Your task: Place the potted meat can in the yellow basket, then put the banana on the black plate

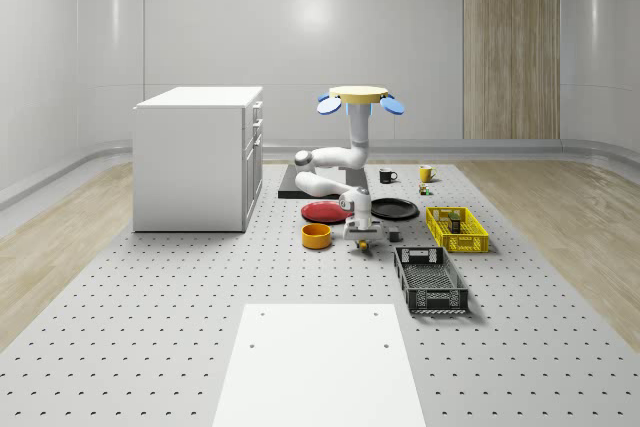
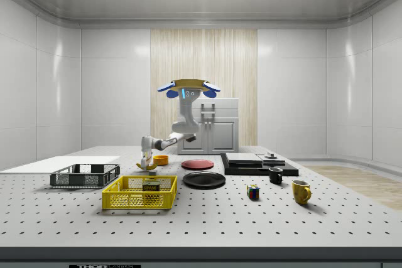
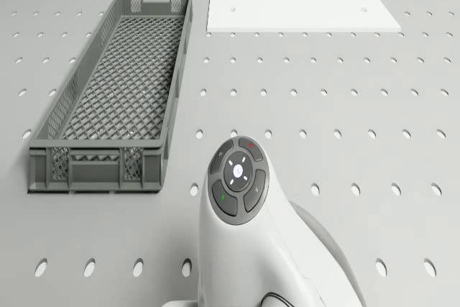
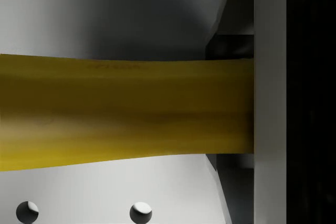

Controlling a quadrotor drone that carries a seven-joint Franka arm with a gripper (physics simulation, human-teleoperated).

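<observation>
The gripper (image 1: 362, 243) reaches down to the perforated table (image 1: 150, 327) and its fingers are closed against the banana (image 4: 126, 111), which lies on the table just beside the orange bowl (image 1: 316, 236). In the wrist view one finger (image 4: 269, 98) presses the banana's side. The drone (image 1: 361, 98) hovers above the table near the black plate (image 1: 394, 209). Taking the plate as landmark: the red plate (image 1: 324, 211) sits beside it, the yellow basket (image 1: 457, 229) near it holds the potted meat can (image 1: 456, 224), and the gray crate (image 1: 430, 279) is farther off with bare table between.
</observation>
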